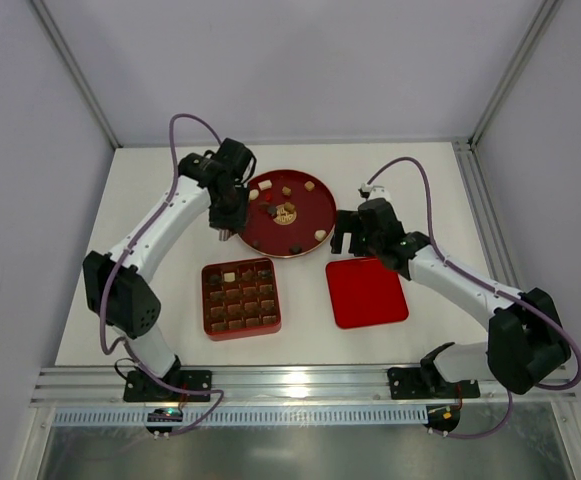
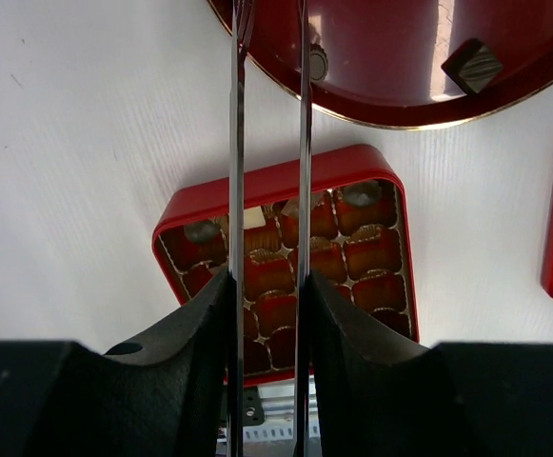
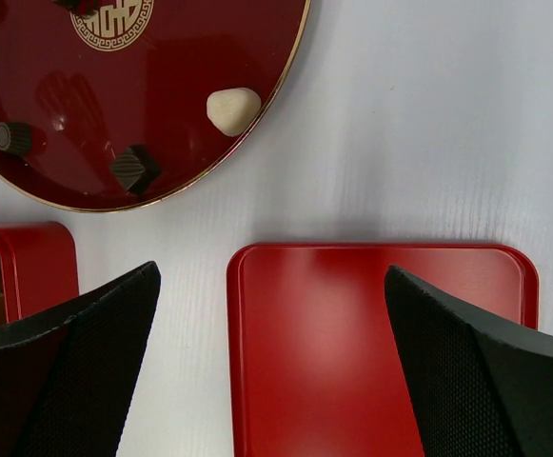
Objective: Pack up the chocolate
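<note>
Two grippers: the left gripper (image 1: 226, 232) hangs over the near-left rim of the round plate (image 3: 190, 48); the right gripper (image 1: 354, 238) hangs just off the plate's right side. Both are above the white table (image 1: 305, 300).
Left gripper's opening: narrow. Its two thin metal fingers (image 2: 235, 190) run side by side with a slim gap, and only tray, table and plate show through it. The tips run off the top of the wrist view, so whether they pinch anything cannot be told.
Right gripper's opening: wide. Its black fingers (image 3: 86, 352) are spread far apart with nothing between them.
Chocolate (image 3: 233, 109): most of it lies loose on the plate. Ahead and to the left of the right gripper's fingertips are a cream-white lump near the rim, a dark cube and a dark ribbed round piece. By the left gripper's fingertips sit a small round piece just right of the right finger and a dark striped cube further right.
Chocolate in the tray (image 2: 352, 164): a few pieces, among them a cream one, fill cells in the row nearest the plate. The other cells I can see show only paper cups (image 2: 371, 252). The tray lies under the left gripper, back toward its wrist.
Lid (image 3: 314, 381): flat on the table directly below the right gripper, between its fingers.
Writing: a gold round emblem (image 3: 112, 19) at the plate's centre has a fret border and a stylised character. The frame edge cuts it off and I cannot read it.
</note>
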`<state>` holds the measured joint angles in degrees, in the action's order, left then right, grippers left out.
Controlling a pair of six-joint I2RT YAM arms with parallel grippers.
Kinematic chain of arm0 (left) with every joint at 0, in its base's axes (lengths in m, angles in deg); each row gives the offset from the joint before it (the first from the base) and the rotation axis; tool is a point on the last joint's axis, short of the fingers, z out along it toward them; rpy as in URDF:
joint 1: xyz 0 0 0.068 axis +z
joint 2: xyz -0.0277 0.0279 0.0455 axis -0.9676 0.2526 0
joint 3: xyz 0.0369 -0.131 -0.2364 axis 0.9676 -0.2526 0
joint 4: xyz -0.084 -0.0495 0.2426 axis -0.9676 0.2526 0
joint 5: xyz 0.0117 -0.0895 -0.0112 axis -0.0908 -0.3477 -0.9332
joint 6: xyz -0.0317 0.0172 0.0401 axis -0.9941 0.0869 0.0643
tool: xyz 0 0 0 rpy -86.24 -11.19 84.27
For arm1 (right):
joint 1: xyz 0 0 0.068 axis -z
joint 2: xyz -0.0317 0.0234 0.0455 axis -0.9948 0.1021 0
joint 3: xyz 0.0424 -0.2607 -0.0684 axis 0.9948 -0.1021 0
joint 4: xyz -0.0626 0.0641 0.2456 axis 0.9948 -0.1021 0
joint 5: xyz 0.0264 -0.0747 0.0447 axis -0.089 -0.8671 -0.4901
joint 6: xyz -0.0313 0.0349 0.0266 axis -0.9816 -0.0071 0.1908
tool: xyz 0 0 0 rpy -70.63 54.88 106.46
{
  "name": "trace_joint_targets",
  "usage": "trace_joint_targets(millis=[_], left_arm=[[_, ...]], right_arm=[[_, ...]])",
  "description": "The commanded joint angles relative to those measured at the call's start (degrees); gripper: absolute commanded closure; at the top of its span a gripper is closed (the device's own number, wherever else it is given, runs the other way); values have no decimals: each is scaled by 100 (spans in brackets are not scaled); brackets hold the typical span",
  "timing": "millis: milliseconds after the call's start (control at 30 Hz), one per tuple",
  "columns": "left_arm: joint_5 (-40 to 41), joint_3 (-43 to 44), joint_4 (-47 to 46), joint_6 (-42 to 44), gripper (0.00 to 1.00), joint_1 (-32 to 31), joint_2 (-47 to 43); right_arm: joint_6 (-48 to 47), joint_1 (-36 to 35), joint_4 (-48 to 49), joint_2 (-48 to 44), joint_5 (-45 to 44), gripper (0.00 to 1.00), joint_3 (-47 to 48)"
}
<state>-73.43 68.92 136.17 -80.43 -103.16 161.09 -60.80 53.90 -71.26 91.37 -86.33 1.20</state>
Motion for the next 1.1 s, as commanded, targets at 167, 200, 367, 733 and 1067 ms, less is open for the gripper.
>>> trace_joint_targets(millis=[167,200,367,733,1067], left_arm=[[507,457,-178,279,65,11,435],[534,501,-160,288,65,11,470],[578,545,-169,341,65,28,654],[551,404,-195,341,65,28,787],[464,281,-221,315,66,28,831]], right_arm=[[-62,79,226,-262,54,0,-58],[-62,71,235,-262,62,0,-59],[-80,106,235,-279,62,0,-94],[-89,167,270,-288,89,0,-138],[-80,220,296,-358,97,0,-243]])
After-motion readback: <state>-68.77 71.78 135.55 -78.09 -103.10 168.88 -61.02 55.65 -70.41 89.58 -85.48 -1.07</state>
